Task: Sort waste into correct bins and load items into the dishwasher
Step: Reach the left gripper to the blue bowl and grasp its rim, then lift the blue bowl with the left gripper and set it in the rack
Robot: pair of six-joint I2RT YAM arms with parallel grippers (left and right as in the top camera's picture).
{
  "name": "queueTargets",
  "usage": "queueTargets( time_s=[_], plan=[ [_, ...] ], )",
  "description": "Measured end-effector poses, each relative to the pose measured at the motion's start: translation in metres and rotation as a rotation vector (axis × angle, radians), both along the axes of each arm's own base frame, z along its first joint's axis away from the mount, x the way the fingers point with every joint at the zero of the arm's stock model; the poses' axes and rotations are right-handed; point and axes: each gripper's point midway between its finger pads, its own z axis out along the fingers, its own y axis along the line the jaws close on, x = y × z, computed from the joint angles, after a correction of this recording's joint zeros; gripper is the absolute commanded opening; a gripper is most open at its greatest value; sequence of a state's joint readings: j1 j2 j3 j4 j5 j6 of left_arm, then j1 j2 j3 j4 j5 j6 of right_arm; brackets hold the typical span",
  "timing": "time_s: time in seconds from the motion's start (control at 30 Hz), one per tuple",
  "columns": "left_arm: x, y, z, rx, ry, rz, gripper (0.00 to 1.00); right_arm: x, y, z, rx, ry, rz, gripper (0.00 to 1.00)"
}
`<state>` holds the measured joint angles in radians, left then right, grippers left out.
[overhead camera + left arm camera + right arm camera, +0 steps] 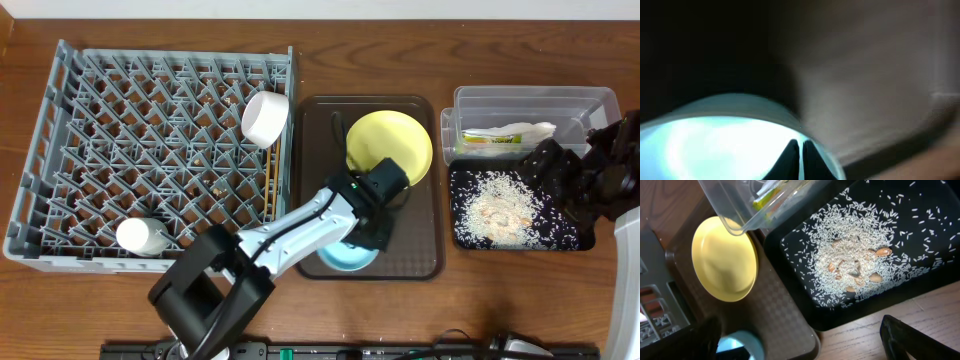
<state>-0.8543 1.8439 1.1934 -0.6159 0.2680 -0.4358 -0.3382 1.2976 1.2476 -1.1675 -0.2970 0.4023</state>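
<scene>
My left gripper [368,228] reaches over the brown tray and is shut on the rim of the light blue bowl [345,258]. In the left wrist view its fingers [801,152] pinch that rim, with the bowl [715,140] filling the lower left. The yellow plate [390,145] lies on the tray just behind. A white bowl [265,117] lies on its side in the grey dish rack [60,150], with chopsticks [270,180] along the rack's right side. My right gripper [562,172] is open and empty above the black tray [580,235], which holds rice crumbs [495,210].
The clear tub [590,100] behind the black tray holds the white napkin [525,130] and the green-and-yellow wrapper [485,140]. The brown serving tray [415,250] sits between rack and bins. Another white rounded item [140,237] lies at the rack's front.
</scene>
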Motion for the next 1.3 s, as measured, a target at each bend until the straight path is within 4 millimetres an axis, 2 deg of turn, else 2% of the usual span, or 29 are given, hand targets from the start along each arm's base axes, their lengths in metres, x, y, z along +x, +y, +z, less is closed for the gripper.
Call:
queueTargets(
  time_s=[0.1,0.2,0.23,0.27,0.33,0.5,0.6,0.7,0.77,0.83,1.07,1.13,1.2,1.23,1.3],
  plan=[
    [-0.009,-0.023,0.009,-0.115,0.026,-0.095,0.08,0.000,0.000,0.000,0.000,0.000,0.000,0.99],
    [-0.021,-0.029,0.014,-0.153,0.058,-0.167,0.08,0.000,0.000,0.000,0.000,0.000,0.000,0.99],
    [-0.023,-0.030,0.017,-0.156,0.064,-0.183,0.13,0.000,0.000,0.000,0.000,0.000,0.000,0.99],
    [-0.025,-0.030,0.020,-0.157,0.070,-0.202,0.23,0.000,0.000,0.000,0.000,0.000,0.000,0.99],
    [-0.027,-0.028,0.027,-0.140,0.079,-0.223,0.36,0.000,0.000,0.000,0.000,0.000,0.000,0.99],
    [-0.017,0.004,0.048,-0.011,0.041,-0.180,0.42,0.000,0.000,0.000,0.000,0.000,0.000,0.99],
    [0.001,0.027,0.061,0.044,-0.022,-0.118,0.42,0.000,0.000,0.000,0.000,0.000,0.000,0.99],
    [0.022,0.041,0.063,0.064,-0.070,-0.064,0.43,0.000,0.000,0.000,0.000,0.000,0.000,0.99],
    [0.034,0.046,0.058,0.071,-0.095,-0.035,0.43,0.000,0.000,0.000,0.000,0.000,0.000,0.99],
    [0.038,0.051,0.047,0.084,-0.096,-0.022,0.43,0.000,0.000,0.000,0.000,0.000,0.000,0.99],
    [0.027,0.060,-0.008,0.163,0.005,-0.037,0.43,0.000,0.000,0.000,0.000,0.000,0.000,0.99],
    [0.027,0.059,-0.019,0.173,0.023,-0.039,0.31,0.000,0.000,0.000,0.000,0.000,0.000,0.99],
    [0.025,0.059,-0.027,0.178,0.042,-0.042,0.12,0.000,0.000,0.000,0.000,0.000,0.000,0.99],
    [0.024,0.059,-0.028,0.179,0.049,-0.044,0.08,0.000,0.000,0.000,0.000,0.000,0.000,0.99],
    [0.023,0.057,-0.028,0.170,0.051,-0.055,0.08,0.000,0.000,0.000,0.000,0.000,0.000,0.99]
  ],
)
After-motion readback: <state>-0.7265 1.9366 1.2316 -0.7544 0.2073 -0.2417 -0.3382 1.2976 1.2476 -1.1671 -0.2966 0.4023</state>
